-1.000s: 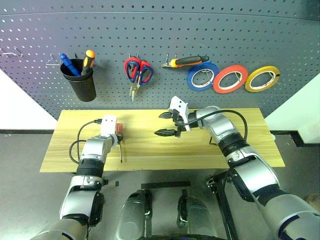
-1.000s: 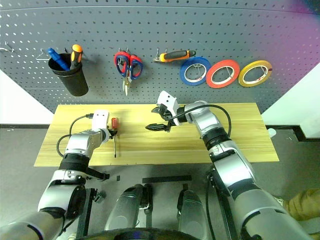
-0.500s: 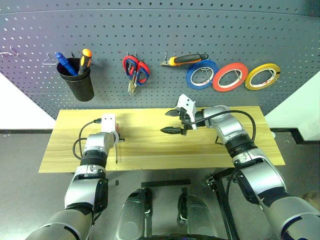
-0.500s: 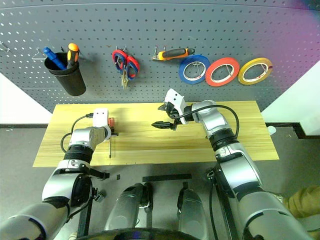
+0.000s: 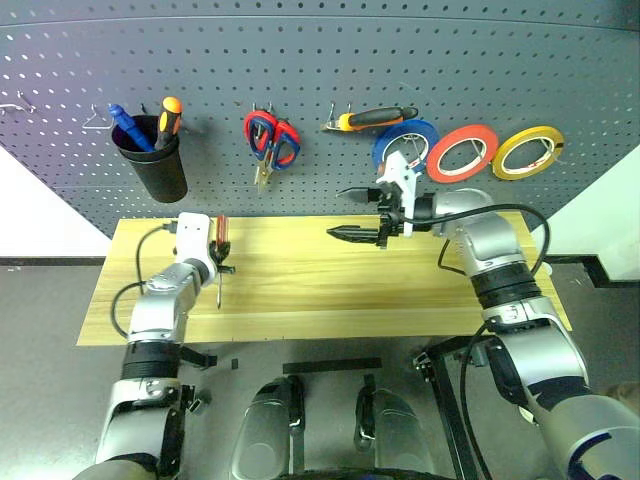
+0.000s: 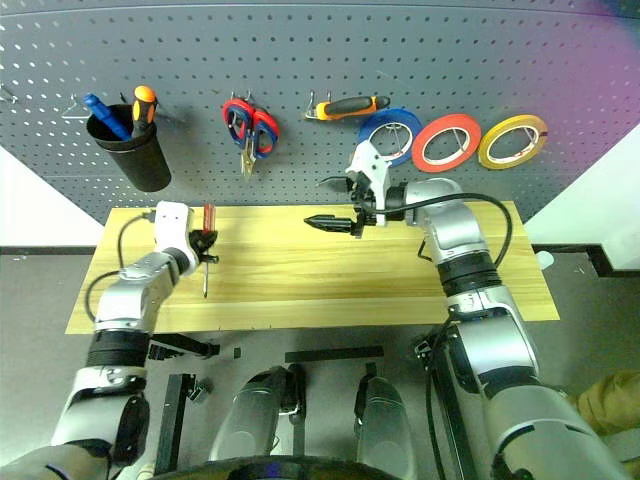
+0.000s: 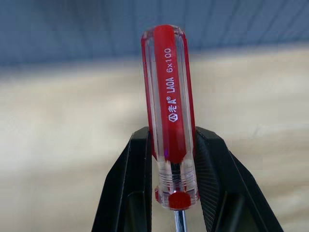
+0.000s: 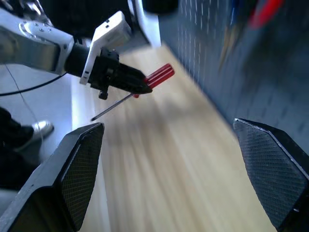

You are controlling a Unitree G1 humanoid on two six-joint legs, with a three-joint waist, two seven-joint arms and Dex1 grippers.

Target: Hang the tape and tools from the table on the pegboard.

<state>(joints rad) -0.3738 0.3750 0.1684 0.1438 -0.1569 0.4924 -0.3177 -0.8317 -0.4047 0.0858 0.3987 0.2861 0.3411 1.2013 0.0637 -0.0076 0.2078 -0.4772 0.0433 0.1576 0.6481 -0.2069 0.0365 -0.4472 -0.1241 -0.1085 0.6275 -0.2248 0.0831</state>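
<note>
the left hand (image 5: 218, 262) was clamped on the red screwdriver (image 5: 220, 232), its two black fingers (image 7: 126, 193) pinching the handle near the shaft end, handle up and shaft hanging down just above the counter (image 5: 300, 290), near the counter's left end. the right hand (image 5: 352, 213) stood wide apart and held nothing, raised over the counter's back edge near the middle. behind the counter, on the pegboard (image 5: 320, 90), hung a black cup (image 5: 152, 160), red scissors (image 5: 270, 140), pliers (image 5: 372, 121), then the blue roll (image 5: 420, 135), red tape (image 5: 462, 153) and yellow roll (image 5: 527, 152).
</note>
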